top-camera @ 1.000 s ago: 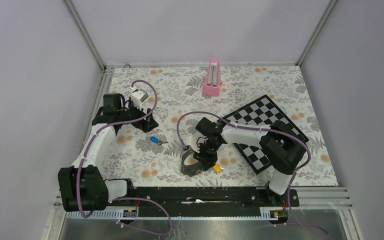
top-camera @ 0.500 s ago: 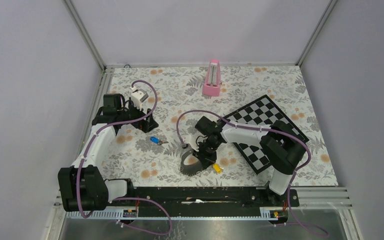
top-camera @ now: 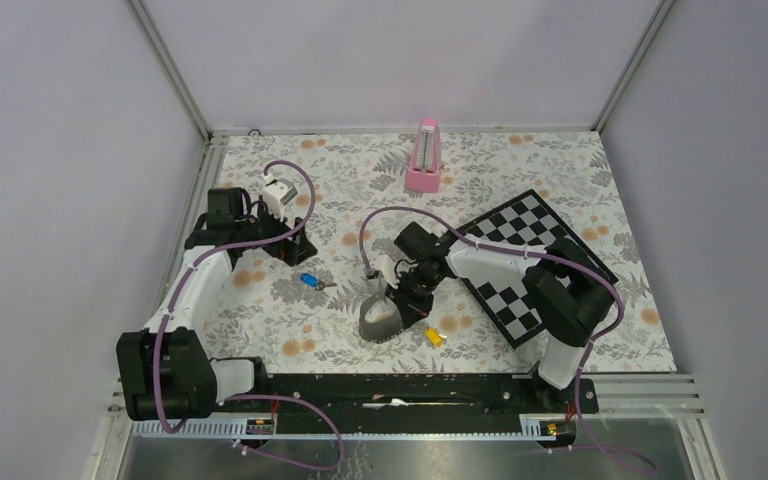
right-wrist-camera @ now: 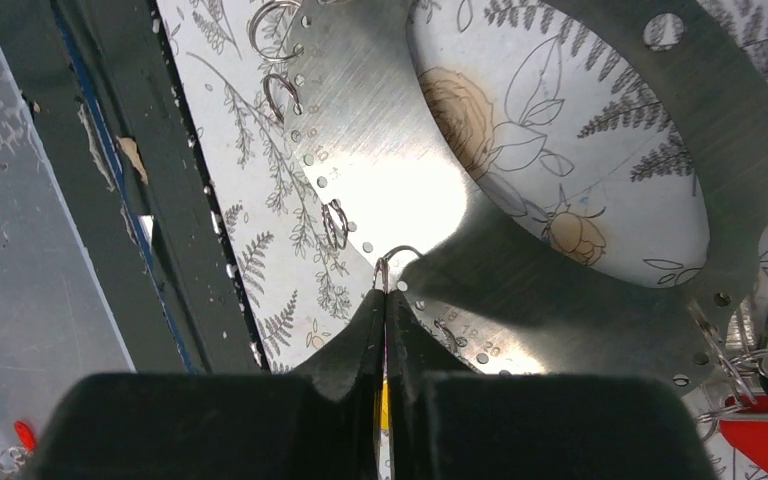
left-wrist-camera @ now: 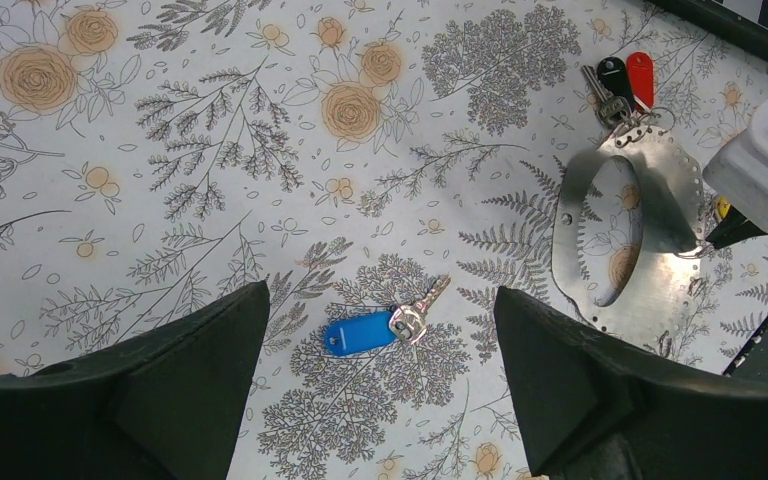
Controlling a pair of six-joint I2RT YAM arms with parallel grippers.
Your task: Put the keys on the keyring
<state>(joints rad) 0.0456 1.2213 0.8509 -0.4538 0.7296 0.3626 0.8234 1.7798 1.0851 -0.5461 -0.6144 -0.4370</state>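
finding: task not done. neither the blue nor the yellow key is on the keyring [right-wrist-camera: 390, 170].

blue key [left-wrist-camera: 360, 333]: lies flat and loose on the worktop [top-camera: 520, 160], with nothing touching it. my left tool [left-wrist-camera: 375, 300] hangs over it, fingers wide open to either side and holding nothing. this key is well apart from the keyring.

yellow key [top-camera: 436, 336]: lies on the worktop just beside the keyring, to its right and a little nearer the arm bases. it looks loose as far as the top view shows.

keyring: the grey pierced thing is a flat plate with a big oval hole, near the middle of the worktop. a red tag [left-wrist-camera: 641, 75] and a black-headed key [left-wrist-camera: 610, 72] hang at one end of it. i judge these are keys already threaded, as my task wants.

right tool [right-wrist-camera: 385, 295]: closed, tips together on a small ring [right-wrist-camera: 400, 250] at the plate's pierced edge. i judge this a pinch on that ring, to steady or lift the keyring. the wrist view does not show whether the ring's coil is parted. a yellow sliver shows in the slit between the fingers, and i cannot tell what it is.

spare rings [right-wrist-camera: 335, 225] along the same edge hang empty.

left to do: pick up each loose key, bring its head hole to a ring, and thread it on. both threadings are outstanding. i rate progress as about halfway, with the red and black keys already on the keyring.
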